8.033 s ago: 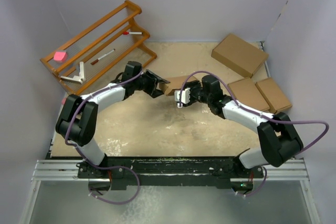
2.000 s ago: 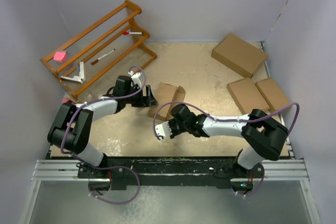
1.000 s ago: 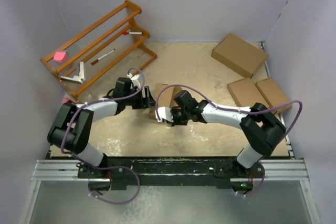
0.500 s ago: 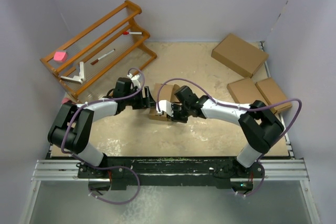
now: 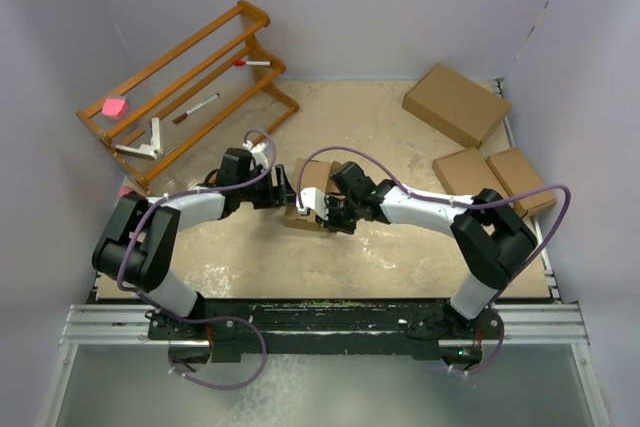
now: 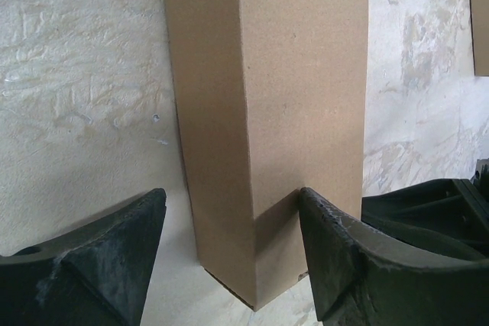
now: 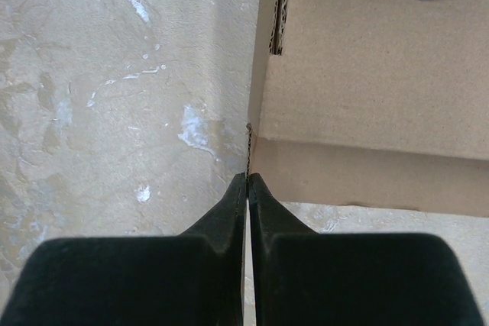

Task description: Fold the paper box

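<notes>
No legible text or marking anywhere, plain paper box (image 6: 267, 112) included.

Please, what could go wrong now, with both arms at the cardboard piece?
1. The left end effector stands open around the paper box without clamping it, so a push may slide or tip the box.
2. The shut right end effector pinches a thin flap of the box; it may slip off onto the table or crush that flap.
</notes>
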{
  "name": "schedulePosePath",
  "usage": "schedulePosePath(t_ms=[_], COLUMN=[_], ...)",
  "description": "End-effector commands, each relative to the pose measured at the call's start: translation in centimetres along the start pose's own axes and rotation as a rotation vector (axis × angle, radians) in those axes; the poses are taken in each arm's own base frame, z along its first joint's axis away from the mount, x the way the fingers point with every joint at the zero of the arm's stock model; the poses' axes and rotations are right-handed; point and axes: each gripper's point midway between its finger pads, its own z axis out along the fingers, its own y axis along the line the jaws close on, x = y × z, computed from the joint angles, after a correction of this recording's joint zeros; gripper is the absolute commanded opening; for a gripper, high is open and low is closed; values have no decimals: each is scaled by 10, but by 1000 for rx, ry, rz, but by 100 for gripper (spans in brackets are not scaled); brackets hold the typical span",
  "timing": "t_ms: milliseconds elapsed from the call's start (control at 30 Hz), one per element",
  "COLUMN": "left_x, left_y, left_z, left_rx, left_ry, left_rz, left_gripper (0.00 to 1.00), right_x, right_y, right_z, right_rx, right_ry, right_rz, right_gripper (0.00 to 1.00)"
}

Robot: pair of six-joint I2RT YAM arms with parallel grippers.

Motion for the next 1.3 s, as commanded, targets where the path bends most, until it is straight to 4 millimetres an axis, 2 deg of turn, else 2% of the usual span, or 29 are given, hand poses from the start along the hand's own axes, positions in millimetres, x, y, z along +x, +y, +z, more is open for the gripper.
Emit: schedulePosePath(t_ms=[0, 100, 133, 167, 433, 733, 867, 900, 1000, 1100, 1200, 1267], left_x=[0, 1, 2, 2, 3, 4, -2, -5, -25, -49, -76, -87], left_y=[-3, -4, -5, -5, -3, -7, -7, -8, -14, -22, -34, -41], left_z=[6, 7, 7, 7, 8, 13, 12, 11, 7, -2, -19, -34], left_rx=[-11, -17, -17, -17, -27, -41, -53, -54, -51, -55, -62, -69], left_ry=[9, 13, 14, 16, 23, 39, 33, 29, 6, -29, -91, -126], left_rz=[3, 7, 10, 10, 16, 30, 55, 67, 102, 131, 162, 172], left_gripper=[73, 73, 73, 73, 73, 72, 73, 73, 77, 81, 81, 81], right_x=[-19, -20, -31, -34, -28, -46, -40, -39, -35, -34, -35, -39], right_y=[-8, -8, -16, -18, -29, -31, -23, -22, -22, -30, -49, -76], right_z=[-8, -8, -12, -13, -16, -17, -16, -18, -37, -70, -100, -115], right_rx=[18, 19, 38, 45, 90, 50, 21, 12, -17, -22, 34, 131], right_ry=[-51, -53, -75, -79, -59, -92, -81, -79, -96, -167, -250, -308], right_rz=[-3, 3, -2, -1, 62, 69, 61, 58, 48, 48, 76, 147], right_gripper=[0, 0, 0, 0, 0, 0, 0, 4, 24, 37, 43, 44])
